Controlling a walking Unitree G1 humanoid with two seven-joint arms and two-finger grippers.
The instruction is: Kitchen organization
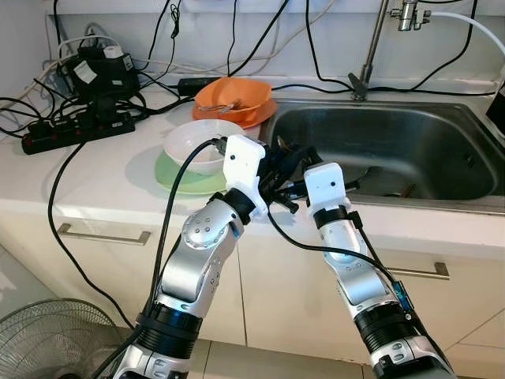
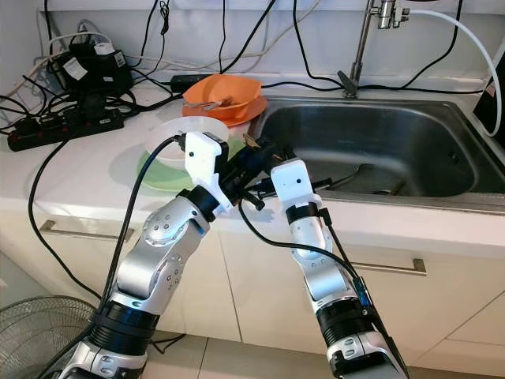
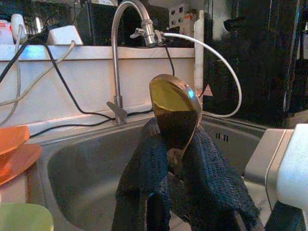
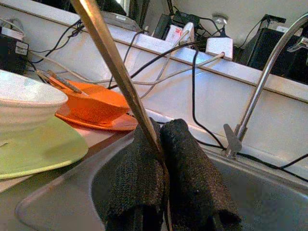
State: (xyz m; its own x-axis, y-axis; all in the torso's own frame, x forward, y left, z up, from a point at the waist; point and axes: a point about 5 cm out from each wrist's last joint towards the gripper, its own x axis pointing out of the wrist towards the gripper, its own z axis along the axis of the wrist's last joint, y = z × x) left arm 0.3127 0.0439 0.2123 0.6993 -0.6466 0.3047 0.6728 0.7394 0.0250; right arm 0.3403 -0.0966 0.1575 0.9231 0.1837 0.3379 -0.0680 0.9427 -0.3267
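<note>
At the sink's (image 1: 442,201) near-left corner, our left gripper (image 3: 175,163) pinched a spoon (image 3: 175,110) by its bowl end, while our right gripper's (image 4: 161,159) fingers pinched its handle, beside the white bowl (image 1: 197,142).

arms (image 1: 197,253): silver | wrists: white | pincer fingers (image 3: 144,178): black | cables: black

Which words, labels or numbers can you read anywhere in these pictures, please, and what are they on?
None can be read.
White labels on the black adapters: too small to read.
Printed boxes on the ledge behind the tap: blurred.
</note>
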